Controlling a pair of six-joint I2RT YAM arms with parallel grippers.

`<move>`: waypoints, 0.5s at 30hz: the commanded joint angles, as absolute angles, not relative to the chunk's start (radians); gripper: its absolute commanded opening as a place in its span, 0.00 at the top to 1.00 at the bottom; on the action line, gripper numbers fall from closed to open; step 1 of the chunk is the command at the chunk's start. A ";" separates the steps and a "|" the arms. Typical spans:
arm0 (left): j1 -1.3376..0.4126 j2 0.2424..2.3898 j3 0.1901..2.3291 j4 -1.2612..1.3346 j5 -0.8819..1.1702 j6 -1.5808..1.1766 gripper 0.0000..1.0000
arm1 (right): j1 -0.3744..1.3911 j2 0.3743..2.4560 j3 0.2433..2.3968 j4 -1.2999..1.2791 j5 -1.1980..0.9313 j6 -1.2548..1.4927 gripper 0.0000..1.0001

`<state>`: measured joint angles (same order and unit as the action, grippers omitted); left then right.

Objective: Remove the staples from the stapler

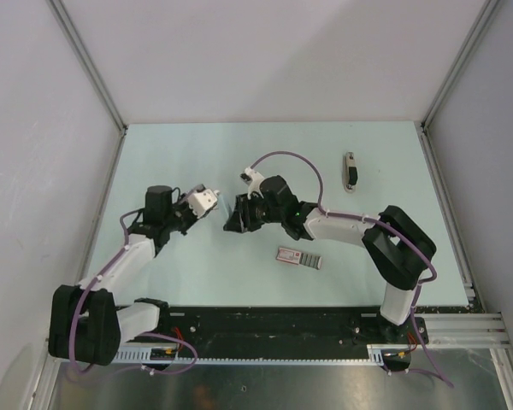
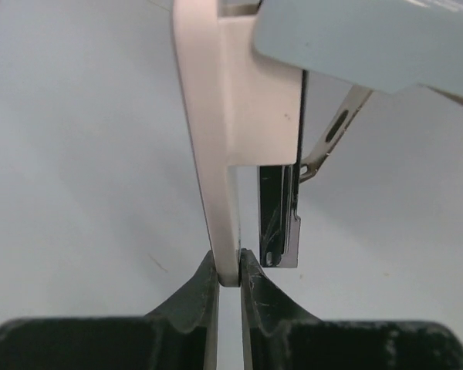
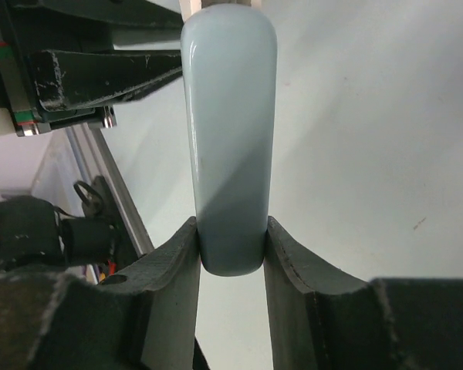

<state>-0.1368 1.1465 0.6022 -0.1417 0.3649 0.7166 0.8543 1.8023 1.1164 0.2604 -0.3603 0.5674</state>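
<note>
A stapler (image 1: pixel 214 203) hangs opened above the table between my two grippers. My left gripper (image 1: pixel 197 207) (image 2: pixel 230 274) is shut on the thin edge of its white base (image 2: pixel 216 139). My right gripper (image 1: pixel 238 215) (image 3: pixel 231 247) is shut on the rounded end of its pale blue top (image 3: pixel 230 116) (image 2: pixel 355 38). The metal magazine (image 2: pixel 282 216) stands swung out between base and top, its channel dark. I cannot make out any staples in it or on the table.
A slim black-and-grey stapler-like piece (image 1: pixel 350 171) lies at the back right. A flat red-and-white box (image 1: pixel 299 257) lies in front of the right arm. Grey walls and metal rails enclose the pale green table (image 1: pixel 197 154).
</note>
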 commanded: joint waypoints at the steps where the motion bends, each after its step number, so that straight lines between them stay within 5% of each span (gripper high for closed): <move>1: -0.193 1.107 0.555 -0.113 0.181 0.973 0.95 | 0.830 1.756 1.123 0.244 -0.377 0.413 1.00; 15: -0.335 1.074 0.354 0.168 -0.034 1.211 0.97 | 0.833 1.776 1.105 0.281 -0.384 0.414 1.00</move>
